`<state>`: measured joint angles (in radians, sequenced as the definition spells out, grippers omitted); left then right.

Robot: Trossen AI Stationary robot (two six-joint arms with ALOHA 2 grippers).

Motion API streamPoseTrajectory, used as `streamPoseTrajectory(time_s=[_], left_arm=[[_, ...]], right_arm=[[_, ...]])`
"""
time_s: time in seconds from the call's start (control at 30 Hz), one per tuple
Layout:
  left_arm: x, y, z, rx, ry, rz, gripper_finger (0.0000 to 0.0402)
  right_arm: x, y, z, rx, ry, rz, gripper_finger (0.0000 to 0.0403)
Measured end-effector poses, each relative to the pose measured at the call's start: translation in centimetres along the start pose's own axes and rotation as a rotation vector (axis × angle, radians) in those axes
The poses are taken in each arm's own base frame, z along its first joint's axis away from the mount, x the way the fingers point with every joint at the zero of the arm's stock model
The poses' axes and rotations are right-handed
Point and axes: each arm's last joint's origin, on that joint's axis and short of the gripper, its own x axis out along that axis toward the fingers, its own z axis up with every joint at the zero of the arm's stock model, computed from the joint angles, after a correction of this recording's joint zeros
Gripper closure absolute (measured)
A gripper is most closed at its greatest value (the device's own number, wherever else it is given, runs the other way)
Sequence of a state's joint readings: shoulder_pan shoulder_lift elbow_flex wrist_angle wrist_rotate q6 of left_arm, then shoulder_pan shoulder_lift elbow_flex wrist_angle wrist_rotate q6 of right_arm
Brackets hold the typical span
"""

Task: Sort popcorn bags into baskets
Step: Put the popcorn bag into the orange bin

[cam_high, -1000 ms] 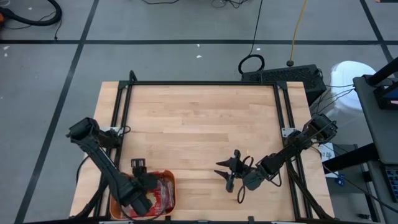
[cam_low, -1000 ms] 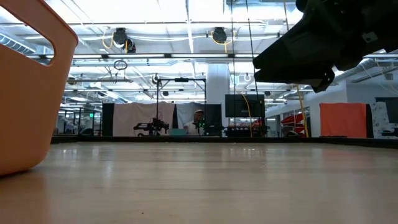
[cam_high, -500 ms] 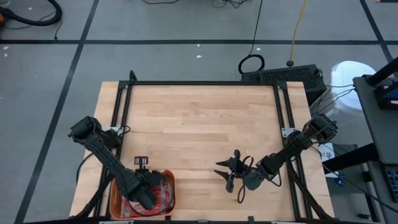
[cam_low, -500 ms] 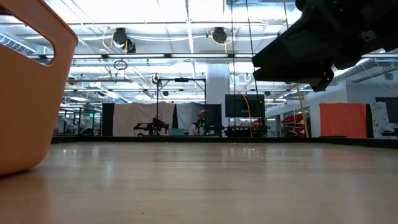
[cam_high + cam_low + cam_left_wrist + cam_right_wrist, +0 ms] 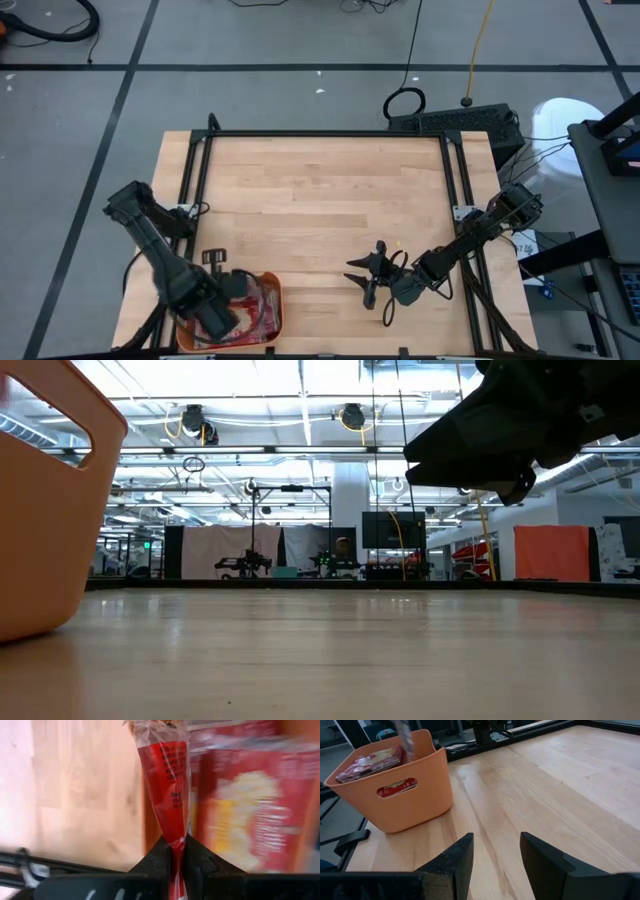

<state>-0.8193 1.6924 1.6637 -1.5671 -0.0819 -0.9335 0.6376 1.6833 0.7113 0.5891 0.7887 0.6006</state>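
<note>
On my left, the left pincer [image 5: 176, 851] is over the orange basket [image 5: 272, 300] at the worktop's [image 5: 320, 200] near-left corner, its fingers pinching the edge of one popcorn bag [image 5: 167, 775] that stands out from them. More popcorn bags [image 5: 250, 805] lie inside the basket. To the right, the right pincer [image 5: 496, 852] waits above bare wood, fingers spread and holding nothing.
</note>
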Motion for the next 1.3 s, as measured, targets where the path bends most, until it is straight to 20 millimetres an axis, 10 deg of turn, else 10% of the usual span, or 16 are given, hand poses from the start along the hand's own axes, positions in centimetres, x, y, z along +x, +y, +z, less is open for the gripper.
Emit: streamPoseTrajectory(time_s=[0.23, 0.8, 1.3], left_arm=[[-3.4, -1.0, -1.0, -0.039, -0.079, -0.108, 0.0379], [-0.9, -4.8, -2.7, -0.052, -0.085, -0.007, 0.0363], [-2.1, -3.2, -2.0, 0.017, -0.131, -0.023, 0.0377]], right_arm=[[0.0, 0.0, 0.1, -0.022, -0.018, -0.019, 0.0250], [0.0, 0.0, 0.1, -0.035, -0.020, -0.014, 0.0250], [0.1, 0.0, 0.2, -0.033, -0.021, -0.017, 0.0250]])
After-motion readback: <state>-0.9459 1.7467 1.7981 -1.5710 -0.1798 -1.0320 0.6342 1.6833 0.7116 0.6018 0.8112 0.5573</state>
